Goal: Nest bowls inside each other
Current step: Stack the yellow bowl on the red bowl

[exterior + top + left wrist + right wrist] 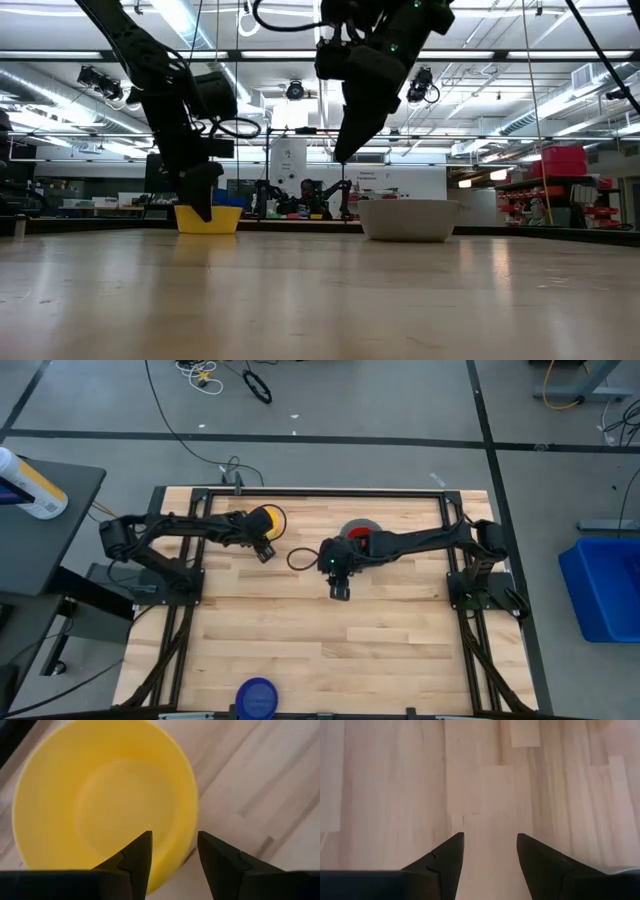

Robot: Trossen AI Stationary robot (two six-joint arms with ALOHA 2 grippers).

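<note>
A yellow bowl (272, 517) (100, 800) stands upright on the table's far left part. My left gripper (265, 550) (174, 851) is open at its near rim, one finger over the inside and one outside the wall; I see no touch. A grey bowl (362, 525) (408, 220) with a red bowl (358, 541) inside it stands at the far middle, partly under my right arm. My right gripper (340, 591) (490, 854) hangs open above bare wood, nearer than the grey bowl. A dark blue bowl (257, 697) rests at the near edge.
A dark frame (320, 491) borders the table's far and side edges. The wooden top (330, 640) between the far bowls and the dark blue bowl is bare. Off the table, a blue bin (605, 585) sits on the right and a bottle (30, 485) on the left.
</note>
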